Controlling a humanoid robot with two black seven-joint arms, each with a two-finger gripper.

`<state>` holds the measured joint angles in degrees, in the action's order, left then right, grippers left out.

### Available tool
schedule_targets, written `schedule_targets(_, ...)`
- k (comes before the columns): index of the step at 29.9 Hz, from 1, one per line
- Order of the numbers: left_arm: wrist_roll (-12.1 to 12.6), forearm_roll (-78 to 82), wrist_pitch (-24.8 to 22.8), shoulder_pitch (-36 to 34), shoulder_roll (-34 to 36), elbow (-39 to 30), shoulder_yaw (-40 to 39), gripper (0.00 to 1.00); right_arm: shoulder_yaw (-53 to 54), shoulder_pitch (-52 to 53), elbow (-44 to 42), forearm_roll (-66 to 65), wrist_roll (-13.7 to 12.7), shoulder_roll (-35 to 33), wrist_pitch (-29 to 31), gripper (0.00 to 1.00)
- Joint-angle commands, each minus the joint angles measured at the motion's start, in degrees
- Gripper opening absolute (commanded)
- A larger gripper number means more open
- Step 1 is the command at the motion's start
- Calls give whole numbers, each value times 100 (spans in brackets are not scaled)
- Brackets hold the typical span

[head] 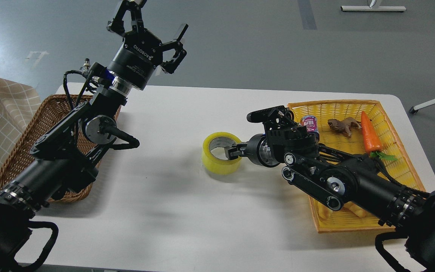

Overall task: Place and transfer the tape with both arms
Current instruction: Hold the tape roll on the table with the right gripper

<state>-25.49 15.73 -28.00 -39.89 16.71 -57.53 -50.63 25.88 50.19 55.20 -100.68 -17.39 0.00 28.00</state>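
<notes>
Head view, yellow basket (391,223) (carrot (370,133), can (309,121))

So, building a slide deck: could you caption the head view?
Right gripper grips the yellow tape on the white table; left gripper is raised, fingers spread.

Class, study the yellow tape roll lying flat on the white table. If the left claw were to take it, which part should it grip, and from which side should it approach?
Grip the tape by its ring wall on the left, one finger in the open core, one outside. Come from above: it lies flat, hole up. The right claw already holds the right wall, while the left claw is open.
</notes>
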Motion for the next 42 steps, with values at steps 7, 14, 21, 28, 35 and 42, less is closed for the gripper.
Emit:
schedule_targets(7, 0, 0, 0, 7, -18, 5, 0, 98, -13, -1, -10, -40, 7, 0, 0, 0)
schedule_targets(14, 0, -8, 0, -2, -10, -4, 0, 98, -13, 8, -1, -154, -2, 0, 0, 0)
schedule_targets(21, 0, -8, 0, -2, -18, 5, 0, 98, -22, -1, -10, -286, 7, 0, 0, 0)
schedule_targets(28, 0, -8, 0, -2, -18, 5, 0, 98, -83, -1, -18, -286, -2, 0, 0, 0)
schedule_targets(35, 0, -8, 0, -2, -10, -4, 0, 98, -74, -1, -54, -286, -2, 0, 0, 3)
schedule_targets(42, 0, -8, 0, -2, -10, 5, 0, 98, -74, -44, -54, -277, 7, 0, 0, 27)
